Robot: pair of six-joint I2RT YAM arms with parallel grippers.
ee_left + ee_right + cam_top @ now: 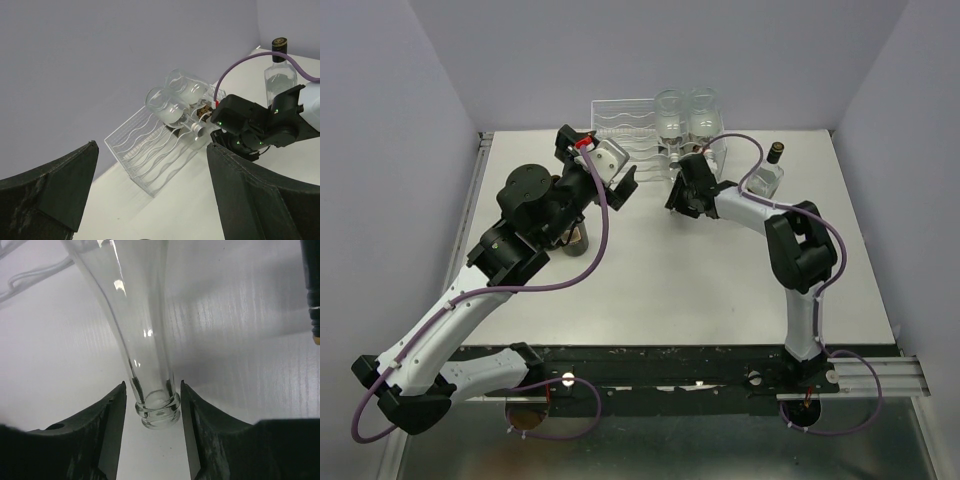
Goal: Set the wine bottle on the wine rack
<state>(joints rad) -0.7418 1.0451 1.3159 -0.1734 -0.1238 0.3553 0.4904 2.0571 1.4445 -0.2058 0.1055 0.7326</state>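
**Right gripper** (152, 386): the jaws stand narrowly apart and straddle the mouth end of the wine bottle (142, 340). The finger at frame right (192, 430) lies against the glass lip. A sliver of table (240, 340) shows between the lip and the finger at frame left. Assessed as a loose bracket, not a clamp.

**Left gripper** (152, 146): spread wide and empty. It hangs near the wine rack (145, 155), apart from the bottle.

**Bottle location:** it lies on its side, with the body running to the upper left of the right wrist frame, where rack wire shows. In the left wrist view its neck appears to jut from a lower shelf at frame centre, beneath two clear bottles (175, 97) lying on top. How deep it sits cannot be told.

**Step in hand, as judged:** seating the bottle and letting go.

**Recommendations:**
- Push along the bottle's own axis so the body settles in a trough of the wavy wire.
- Keep the neck level and below the upper bottles.
- Open both fingers evenly and back out straight along the neck, so neither finger drags the lip sideways.

**Risk:** smooth round glass may roll or slide back out.
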